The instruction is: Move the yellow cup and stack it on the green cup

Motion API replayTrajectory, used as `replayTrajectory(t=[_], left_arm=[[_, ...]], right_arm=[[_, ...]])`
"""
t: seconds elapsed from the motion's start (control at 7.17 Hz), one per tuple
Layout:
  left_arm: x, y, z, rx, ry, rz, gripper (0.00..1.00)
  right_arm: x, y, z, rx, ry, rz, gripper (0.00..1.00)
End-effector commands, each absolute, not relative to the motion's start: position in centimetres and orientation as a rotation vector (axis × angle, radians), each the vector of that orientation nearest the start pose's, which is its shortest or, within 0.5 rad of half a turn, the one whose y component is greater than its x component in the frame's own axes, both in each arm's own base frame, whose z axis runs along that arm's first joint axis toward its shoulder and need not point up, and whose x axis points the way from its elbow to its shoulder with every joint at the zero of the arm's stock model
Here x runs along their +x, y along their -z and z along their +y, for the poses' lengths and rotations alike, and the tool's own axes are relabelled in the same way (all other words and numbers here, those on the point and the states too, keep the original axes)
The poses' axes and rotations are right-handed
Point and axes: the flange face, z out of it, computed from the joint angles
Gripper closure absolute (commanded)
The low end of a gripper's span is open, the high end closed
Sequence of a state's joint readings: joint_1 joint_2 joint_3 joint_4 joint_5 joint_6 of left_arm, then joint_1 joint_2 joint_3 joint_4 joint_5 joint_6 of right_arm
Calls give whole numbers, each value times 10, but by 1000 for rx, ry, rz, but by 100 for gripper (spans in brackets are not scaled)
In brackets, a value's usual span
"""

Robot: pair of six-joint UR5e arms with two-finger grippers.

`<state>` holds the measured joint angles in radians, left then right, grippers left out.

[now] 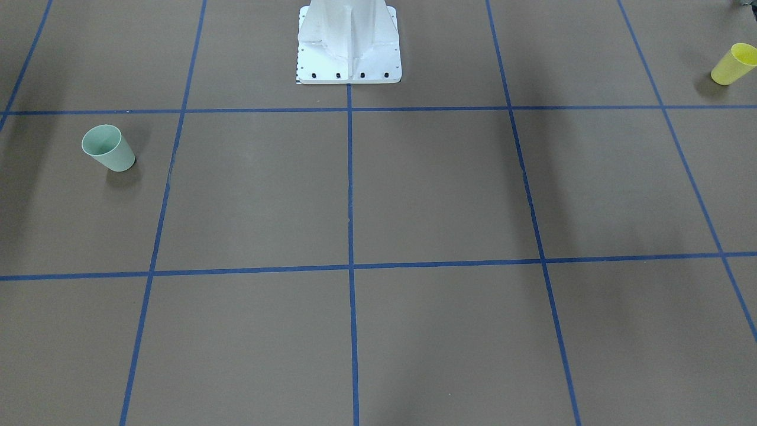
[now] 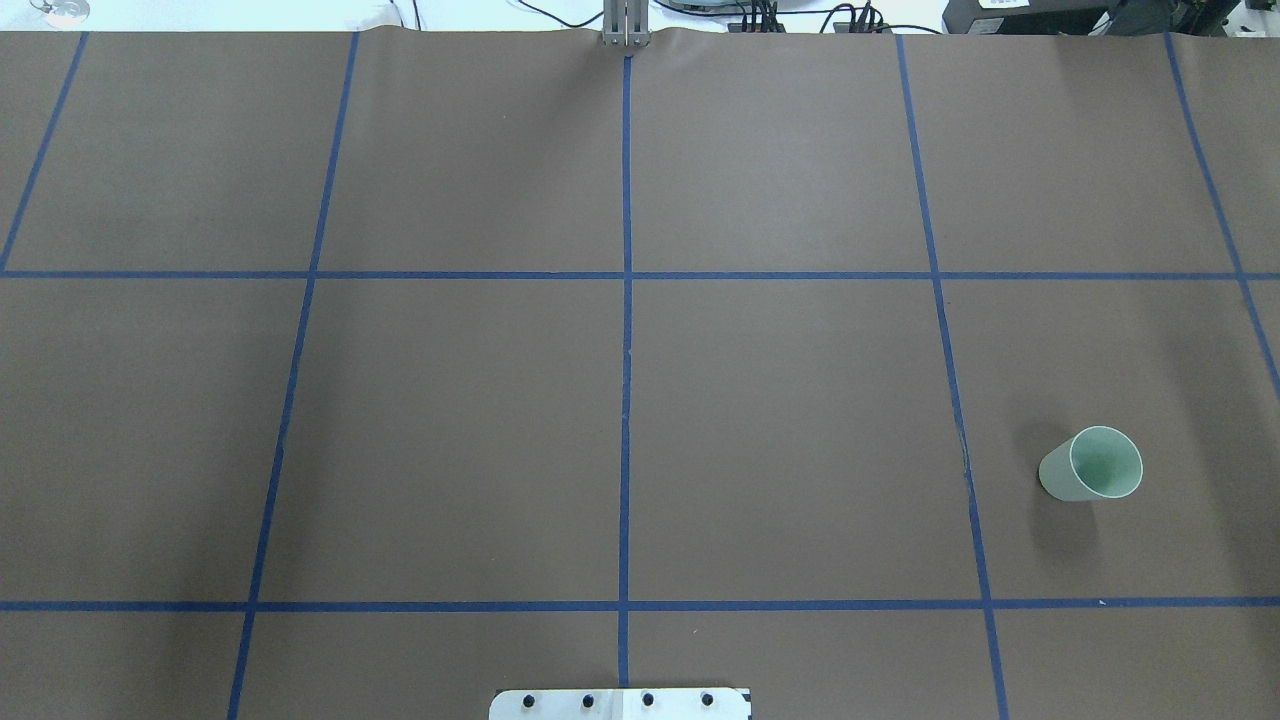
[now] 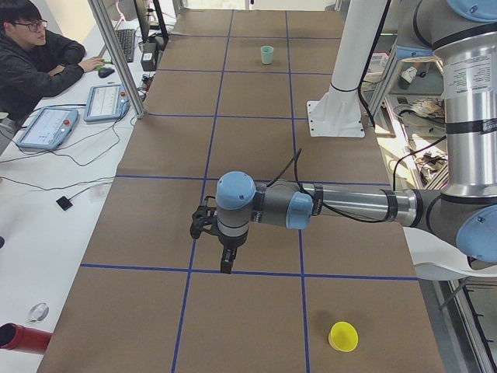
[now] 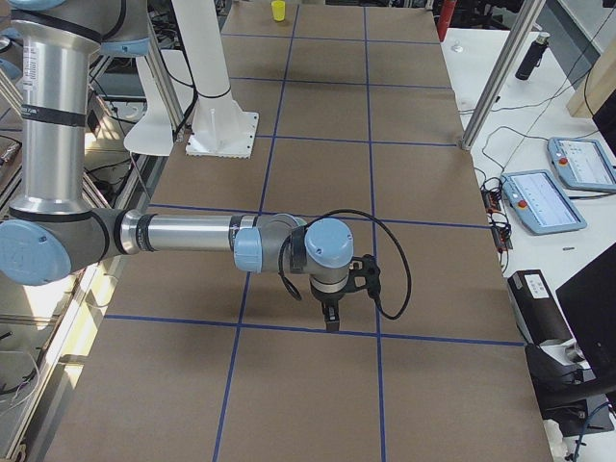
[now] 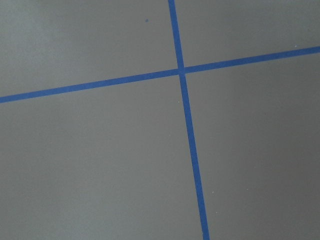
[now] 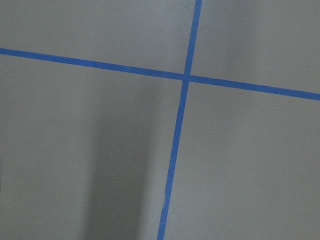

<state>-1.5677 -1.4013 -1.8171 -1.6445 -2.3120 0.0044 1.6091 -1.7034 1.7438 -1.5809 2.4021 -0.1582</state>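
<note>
Tapering, smooth: yellow cup (image 1: pixel 734 64), green cup (image 1: pixel 109 149)

Bright, even light from above; soft, broad shadow bands cross my table (image 1: pixel 443 195). The green cup (image 1: pixel 109 148) casts a short, faint shadow. Wrist views look greyer.

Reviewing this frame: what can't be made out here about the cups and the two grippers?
- Left gripper: shows only in the exterior left view, small and side-on, so open or shut cannot be told.
- Right gripper: likewise, shows only in the exterior right view.
- Yellow cup: outside the overhead frame; its rim sits at the front-facing view's right edge.
- Green cup: not to be found in the exterior right view.
</note>
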Motion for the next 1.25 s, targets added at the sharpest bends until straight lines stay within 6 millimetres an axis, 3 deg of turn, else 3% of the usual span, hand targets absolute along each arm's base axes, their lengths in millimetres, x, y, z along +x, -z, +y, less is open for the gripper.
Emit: replayTrajectory(t=[0.0,0.14,0.28,0.42,0.56,0.7,0.84,1.12], left_arm=[[-69,-545,-420,132,189,740,0],[-63,-500,-409,107,240,671,0],[-42,-460,-397,45,281,569,0],[-6,-445,-402,57,466,408,0],[40,-466,-392,25,530,235,0],[53,-488,-375,10,534,146,0],[48,-505,-361,-26,561,112,0],[50,-533,-329,-91,808,26,0]], right_arm=[[76,-633,-434,110,124,-825,0],[76,-632,-434,111,125,-825,0],[77,-632,-434,111,125,-824,0],[76,-633,-433,110,124,-824,0],[76,-633,-433,110,124,-825,0],[76,-632,-433,112,126,-825,0],[76,-630,-432,113,127,-825,0],[76,-630,-427,113,127,-823,0]])
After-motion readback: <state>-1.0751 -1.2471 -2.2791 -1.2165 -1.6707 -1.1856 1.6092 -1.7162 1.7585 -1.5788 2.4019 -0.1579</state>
